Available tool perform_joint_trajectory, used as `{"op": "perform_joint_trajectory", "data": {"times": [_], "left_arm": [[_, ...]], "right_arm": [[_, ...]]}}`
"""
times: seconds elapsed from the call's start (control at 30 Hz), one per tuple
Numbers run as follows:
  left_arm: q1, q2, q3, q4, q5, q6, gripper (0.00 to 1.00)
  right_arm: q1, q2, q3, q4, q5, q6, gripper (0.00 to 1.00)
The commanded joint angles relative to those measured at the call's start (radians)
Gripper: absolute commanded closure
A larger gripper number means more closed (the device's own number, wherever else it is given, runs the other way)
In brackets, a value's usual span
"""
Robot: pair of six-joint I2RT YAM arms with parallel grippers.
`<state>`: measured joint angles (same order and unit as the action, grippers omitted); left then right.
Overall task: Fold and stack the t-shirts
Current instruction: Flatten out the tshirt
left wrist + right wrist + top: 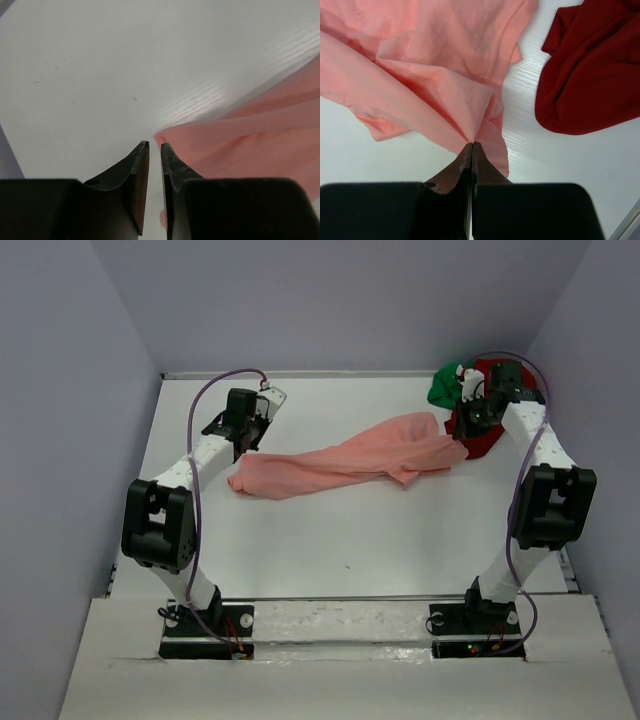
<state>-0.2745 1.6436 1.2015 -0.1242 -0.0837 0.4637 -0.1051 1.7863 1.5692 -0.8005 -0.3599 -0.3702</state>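
The salmon-pink t-shirt (350, 462) lies stretched in a long band across the middle of the table. My right gripper (466, 437) is shut on its right end; in the right wrist view the cloth (430, 65) bunches into the closed tips of that gripper (472, 145). My left gripper (240, 452) hovers at the shirt's left end. In the left wrist view its jaws (154, 145) stand a narrow gap apart and hold nothing, and the shirt's corner (250, 145) lies just right of the tips. The dark red t-shirt (482, 443) (590, 75) and the green t-shirt (443, 388) lie crumpled at the back right.
The white table (350, 540) is closed in by grey walls at the left (80, 440), back and right. The dark red and green pile sits right behind my right wrist, near the back right corner.
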Motion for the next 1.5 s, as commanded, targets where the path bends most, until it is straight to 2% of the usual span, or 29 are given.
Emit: {"op": "perform_joint_trajectory", "data": {"times": [0.0,0.3,0.77,1.3,1.47], "left_arm": [[0.006,0.030,-0.016,-0.080,0.140,-0.046,0.73],[0.018,0.051,-0.006,-0.186,0.263,-0.037,0.78],[0.026,-0.011,-0.134,-0.169,0.193,0.001,0.74],[0.031,-0.033,-0.132,-0.123,0.096,0.016,0.73],[0.031,-0.011,-0.122,-0.137,0.136,0.009,0.67]], "right_arm": [[-0.007,-0.059,0.002,0.027,-0.002,-0.012,1.00],[-0.007,-0.054,-0.009,0.029,0.015,-0.015,1.00],[-0.007,-0.059,-0.018,0.030,0.018,-0.019,1.00],[-0.007,-0.053,-0.023,0.027,0.009,-0.022,1.00],[-0.007,-0.056,-0.028,0.029,0.015,-0.029,1.00]]}}
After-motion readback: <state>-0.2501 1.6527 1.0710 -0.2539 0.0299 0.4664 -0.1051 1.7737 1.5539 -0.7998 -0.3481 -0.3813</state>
